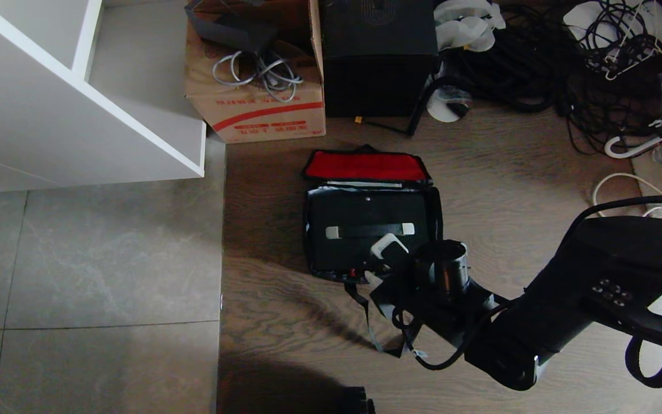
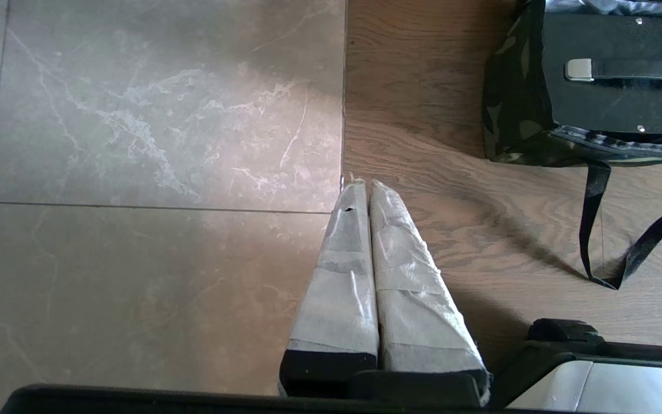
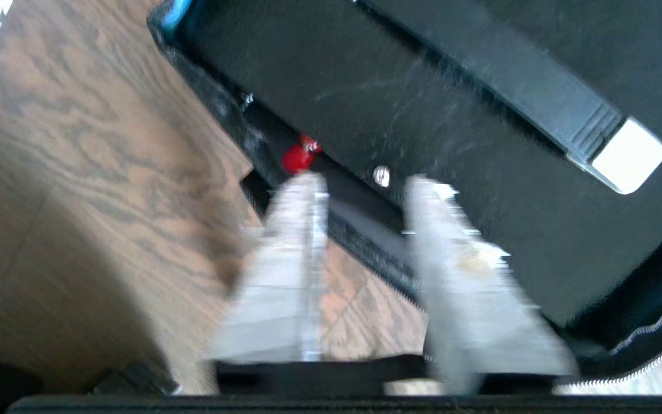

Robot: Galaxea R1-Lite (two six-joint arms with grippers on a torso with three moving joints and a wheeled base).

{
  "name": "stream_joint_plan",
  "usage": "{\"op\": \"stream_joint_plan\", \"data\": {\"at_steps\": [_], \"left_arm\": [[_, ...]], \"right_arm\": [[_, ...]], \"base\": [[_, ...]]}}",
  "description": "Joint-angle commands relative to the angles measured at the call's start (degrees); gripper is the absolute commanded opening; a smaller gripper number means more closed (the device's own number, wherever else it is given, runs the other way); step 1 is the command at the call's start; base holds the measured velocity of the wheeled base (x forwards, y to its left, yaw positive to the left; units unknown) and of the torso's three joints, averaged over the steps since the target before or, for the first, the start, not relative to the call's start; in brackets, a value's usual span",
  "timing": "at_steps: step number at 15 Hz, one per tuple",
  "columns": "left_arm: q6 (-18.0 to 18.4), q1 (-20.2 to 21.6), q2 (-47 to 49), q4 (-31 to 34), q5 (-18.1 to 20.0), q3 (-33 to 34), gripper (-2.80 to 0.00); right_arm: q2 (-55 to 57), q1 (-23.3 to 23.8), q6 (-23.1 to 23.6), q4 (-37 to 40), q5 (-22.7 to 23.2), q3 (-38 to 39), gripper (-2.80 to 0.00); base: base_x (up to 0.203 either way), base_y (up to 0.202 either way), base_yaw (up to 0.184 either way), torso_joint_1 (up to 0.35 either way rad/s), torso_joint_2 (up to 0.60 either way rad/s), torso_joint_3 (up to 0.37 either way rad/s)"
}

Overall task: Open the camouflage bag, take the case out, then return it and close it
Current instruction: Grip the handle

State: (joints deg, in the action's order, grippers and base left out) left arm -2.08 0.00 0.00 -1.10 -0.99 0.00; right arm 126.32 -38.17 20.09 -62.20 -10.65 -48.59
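Observation:
The camouflage bag lies open on the wooden floor, its red-lined flap folded back on the far side. Inside it lies the flat black case, with a strap handle across its top. My right gripper is at the bag's near edge, open. In the right wrist view the right gripper has one finger over the case. The other finger is over the bag's zip edge beside a small red tab. My left gripper hangs shut over the floor, apart from the bag.
A brown cardboard box and a bulky black box stand behind the bag. A white shelf unit fills the far left. Tangled cables cover the far right. The bag's black straps trail toward me over the wood.

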Motion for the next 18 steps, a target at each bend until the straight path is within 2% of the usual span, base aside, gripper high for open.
{"op": "stream_joint_plan", "data": {"at_steps": [1,9,12,16,18], "left_arm": [[-0.02,0.00,0.00,-0.04,0.02,0.53,-2.80],[-0.02,0.00,0.00,-0.04,-0.07,0.53,-2.80],[-0.02,0.00,0.00,-0.04,-0.07,0.53,-2.80],[-0.02,0.00,0.00,-0.04,0.02,0.53,-2.80],[-0.02,0.00,0.00,-0.04,0.00,0.53,-2.80]], "right_arm": [[-0.02,-0.06,0.12,-0.64,-0.16,0.34,0.00],[0.16,0.02,0.12,-0.73,-0.33,0.16,0.00],[0.77,-0.06,0.12,-0.99,-2.97,0.25,0.00],[1.03,-0.14,0.21,-1.15,-3.31,0.08,0.00],[1.21,-0.75,0.77,-5.40,-3.30,-0.23,0.00]], "base": [[0.000,0.000,0.000,0.000,0.00,0.000],[0.000,0.000,0.000,0.000,0.00,0.000],[0.000,0.000,0.000,0.000,0.00,0.000],[0.000,0.000,0.000,0.000,0.00,0.000],[0.000,0.000,0.000,0.000,0.00,0.000]]}}
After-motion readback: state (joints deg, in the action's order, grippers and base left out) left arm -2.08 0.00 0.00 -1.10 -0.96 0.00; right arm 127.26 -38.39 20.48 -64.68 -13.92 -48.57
